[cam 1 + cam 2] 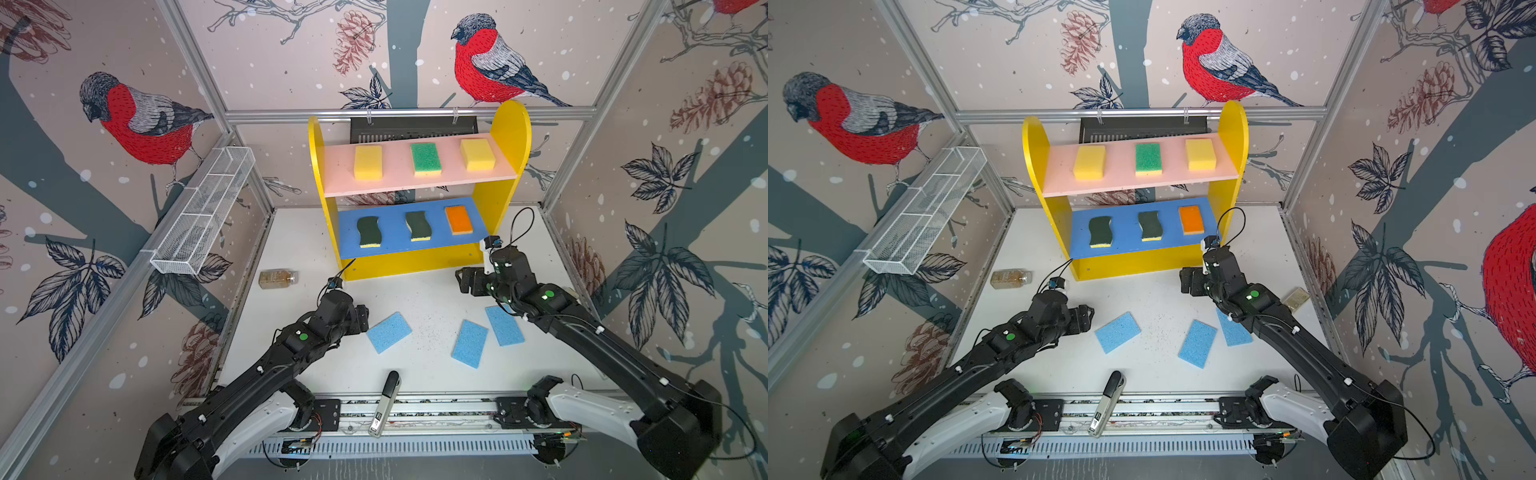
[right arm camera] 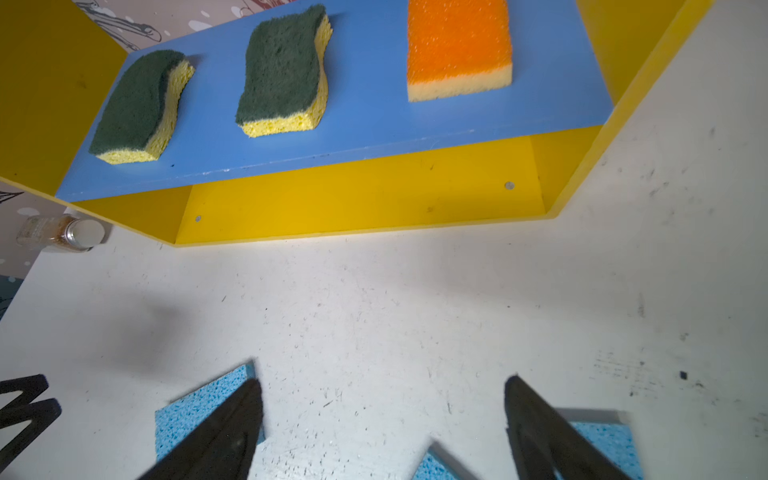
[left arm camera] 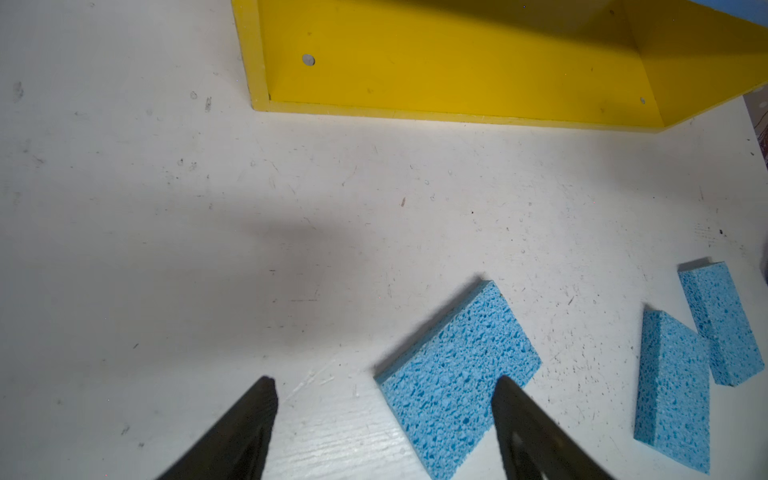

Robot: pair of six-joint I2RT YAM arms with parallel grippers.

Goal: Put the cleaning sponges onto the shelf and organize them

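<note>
A small shelf with yellow sides stands at the centre back of a white desk. Its pink upper board holds two yellow sponges with a green-topped sponge between them. Its blue lower board holds two dark green wavy sponges and, on the right, an orange-topped sponge.

Three thin light blue sponges lie flat on the desk, lower centre of both top views, well apart from the shelf.

The left hand, left of centre, has its fingers spread wide and holds nothing. The leftmost blue sponge lies just to its right, and in the left wrist view one fingertip overlaps that sponge's edge.

The right hand, right of centre and near the shelf's base, is also wide open and empty. The blue sponges lie lower in the frame, and the right arm partly covers the rightmost one.

A brownish bottle lies on the desk at the left.
</note>
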